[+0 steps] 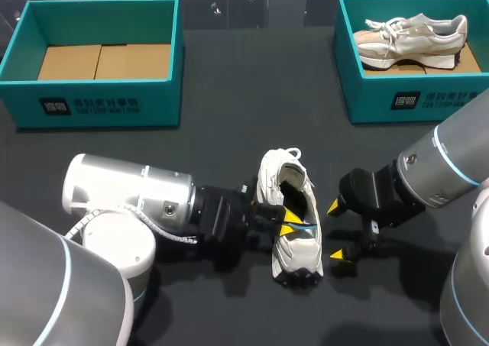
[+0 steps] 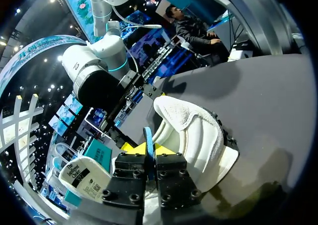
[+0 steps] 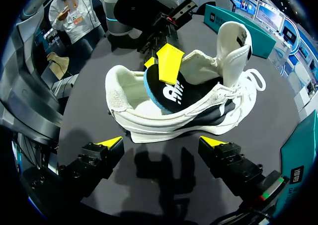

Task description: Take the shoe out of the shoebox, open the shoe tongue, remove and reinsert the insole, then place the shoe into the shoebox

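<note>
The left gripper (image 2: pixel 147 147) is pressed together on the blue-edged insole (image 3: pixel 171 93), pinching its rim where it stands partly out of the white sneaker (image 1: pixel 269 182). Its arm lies low and level across the dark table (image 1: pixel 229 140), entering from the sneaker's left. The right gripper (image 1: pixel 337 231) is spread wide and holds nothing, its two yellow tips aimed at the sneaker's other side, just apart from it. The sneaker rests on the table between the two grippers, with its tongue raised. Well beyond it stand two teal shoeboxes: one (image 1: pixel 99 105) off to its left, and the other (image 1: pixel 405 94) off to its right, holding a second, beige sneaker (image 1: pixel 412 34).
</note>
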Tool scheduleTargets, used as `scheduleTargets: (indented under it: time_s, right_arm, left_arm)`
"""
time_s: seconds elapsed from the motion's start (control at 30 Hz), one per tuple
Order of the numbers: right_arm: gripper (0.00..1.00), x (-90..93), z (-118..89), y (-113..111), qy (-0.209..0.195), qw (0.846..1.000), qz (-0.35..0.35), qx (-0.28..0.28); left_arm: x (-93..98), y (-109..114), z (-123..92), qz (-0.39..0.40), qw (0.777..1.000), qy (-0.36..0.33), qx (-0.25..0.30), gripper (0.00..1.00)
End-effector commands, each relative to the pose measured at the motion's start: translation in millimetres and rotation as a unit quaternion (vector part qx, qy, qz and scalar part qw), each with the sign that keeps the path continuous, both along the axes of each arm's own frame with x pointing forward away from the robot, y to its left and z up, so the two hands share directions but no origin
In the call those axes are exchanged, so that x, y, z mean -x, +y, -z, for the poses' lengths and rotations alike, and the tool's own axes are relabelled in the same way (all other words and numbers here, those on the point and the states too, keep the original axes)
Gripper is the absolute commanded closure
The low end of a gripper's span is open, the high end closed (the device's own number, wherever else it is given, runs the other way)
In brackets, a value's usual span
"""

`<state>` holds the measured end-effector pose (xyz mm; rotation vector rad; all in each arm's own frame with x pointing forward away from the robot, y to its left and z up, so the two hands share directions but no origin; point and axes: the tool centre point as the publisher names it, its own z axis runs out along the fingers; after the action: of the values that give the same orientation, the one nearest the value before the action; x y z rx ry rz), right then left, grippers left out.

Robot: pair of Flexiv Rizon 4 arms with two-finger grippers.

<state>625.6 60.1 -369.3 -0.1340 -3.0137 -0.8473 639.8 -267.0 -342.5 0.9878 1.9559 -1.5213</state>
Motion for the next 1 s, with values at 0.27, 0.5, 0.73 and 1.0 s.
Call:
scheduleTargets:
  time_s: [0.27, 0.5, 0.73, 1.0]
  right_arm:
    - [0.0, 0.8, 0, 1, -0.001, 1.0, 0.001, 0.002]
    - [0.0, 0.8, 0, 1, -0.001, 1.0, 0.001, 0.002]
    - [0.0, -0.5, -1, 0, -0.001, 1.0, 0.001, 0.002]
    - [0.0, -9.2, -17, -31, -0.001, 1.0, 0.001, 0.002]
  left_arm:
    - [10.2, 11, -20, 0.03, 0.999, 0.031, -0.008, 0.77]
    - [11.9, 19, -29, 0.042, 0.997, 0.043, -0.044, 0.72]
    - [12.0, 31, -35, 0.061, 0.992, 0.061, -0.089, 0.7]
    - [7.5, 54, -41, 0.076, 0.984, 0.065, -0.148, 0.7]
